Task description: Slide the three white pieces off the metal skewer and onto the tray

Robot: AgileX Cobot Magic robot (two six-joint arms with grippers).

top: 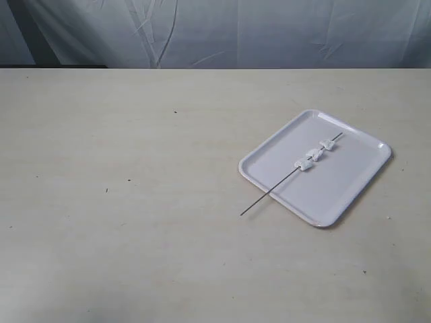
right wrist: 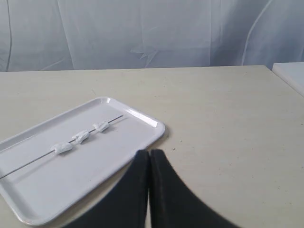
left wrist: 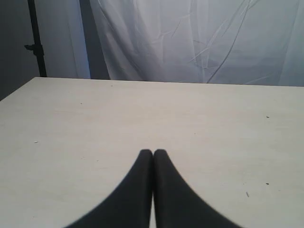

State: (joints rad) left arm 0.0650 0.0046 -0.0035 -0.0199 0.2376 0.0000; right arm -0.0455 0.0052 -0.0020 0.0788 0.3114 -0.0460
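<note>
The white tray (top: pixel 350 185) lies flat on the right of the table, also seen as tray (right wrist: pixel 57 190) in the right wrist view. The thin metal skewer (top: pixel 269 192) rests across it, one end sticking out past the tray's near left edge. Three white pieces (top: pixel 314 155) sit threaded along it over the tray; pieces (right wrist: pixel 80 137), skewer (right wrist: pixel 28 165). My right gripper (right wrist: pixel 150 153) is shut and empty, held well above the table. My left gripper (left wrist: pixel 153 153) is shut and empty over bare table. Neither gripper shows in the exterior view.
A beige tabletop (top: pixel 135 202) runs wide to the left of the tray. A wrinkled white curtain (top: pixel 269 33) hangs behind the far edge. A dark stand (left wrist: pixel 35 42) rises at the back in the left wrist view. Another white surface (right wrist: pixel 292 76) borders the table's side.
</note>
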